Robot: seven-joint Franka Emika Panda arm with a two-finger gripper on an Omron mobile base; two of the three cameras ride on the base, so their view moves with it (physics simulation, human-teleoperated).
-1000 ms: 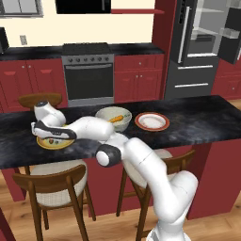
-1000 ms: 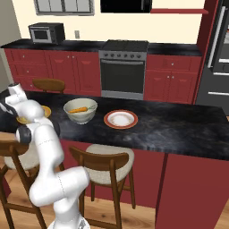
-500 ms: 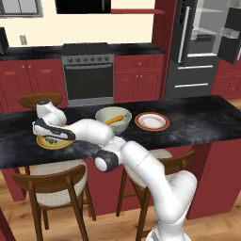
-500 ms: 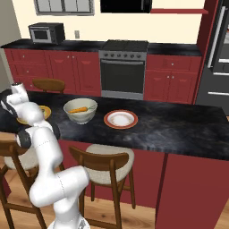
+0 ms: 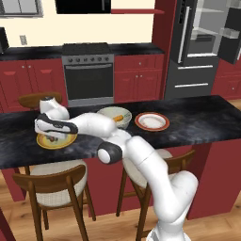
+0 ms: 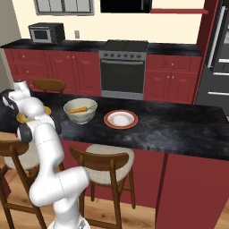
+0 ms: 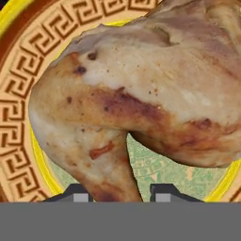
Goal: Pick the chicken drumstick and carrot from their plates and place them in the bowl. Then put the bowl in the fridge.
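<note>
My gripper point(image 7: 120, 193) is down on the yellow-rimmed plate point(image 7: 19, 94), its fingertips point(image 7: 75, 193) pressed against the narrow end of the golden-brown chicken drumstick point(image 7: 141, 84). From the left base view the hand covers the drumstick over that plate point(image 5: 44, 142) at the counter's left end, with the gripper point(image 5: 52, 134) low on it. The carrot point(image 5: 121, 117) lies inside the cream bowl point(image 5: 109, 114) at mid-counter. Right of the bowl sits the white red-rimmed plate point(image 5: 152, 121), with nothing on it. The fridge point(image 5: 207, 47) stands open at the back right.
Wooden stools point(image 5: 52, 188) stand under the counter's near edge. A steel oven point(image 5: 88, 75) and red cabinets line the back wall, with a microwave point(image 6: 46, 32) on the far counter. Bare dark counter point(image 5: 202, 117) stretches to the right of the plates.
The jaws have closed in from wide open onto the drumstick. The hand has risen a little over the yellow plate; the bowl, carrot and white plate have not moved.
</note>
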